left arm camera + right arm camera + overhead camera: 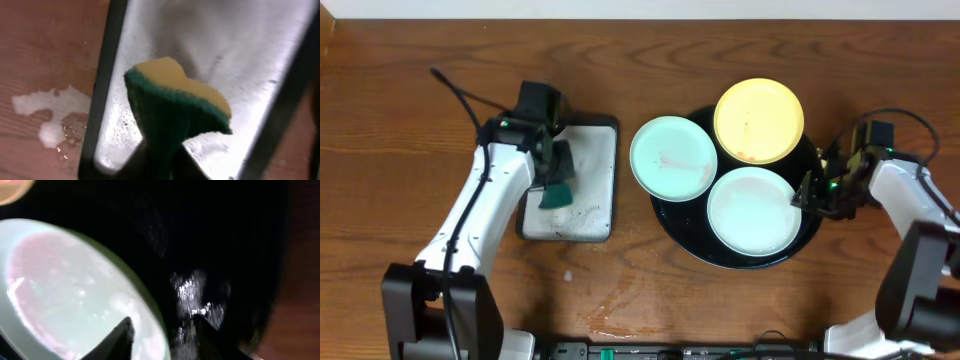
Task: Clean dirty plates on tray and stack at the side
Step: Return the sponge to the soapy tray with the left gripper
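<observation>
The black tray (680, 232) holds a pale yellow plate (758, 120) at the back and a mint-green plate (752, 210) at the front. A second mint-green plate (672, 157) lies over the tray's left rim. My right gripper (810, 195) is open at the front mint plate's right edge. In the right wrist view its fingers (162, 322) straddle that plate's rim (75, 290), one over the plate and one over the tray (225, 240). My left gripper (558, 175) is shut on a green and yellow sponge (175, 100), held over the silver tray (590, 190).
The rectangular silver-grey metal tray (225, 45) is wet, with droplets on it. Water is spilled on the wood beside it (50, 115) and near the table's front edge (620, 312). Bare wood tabletop lies left and behind.
</observation>
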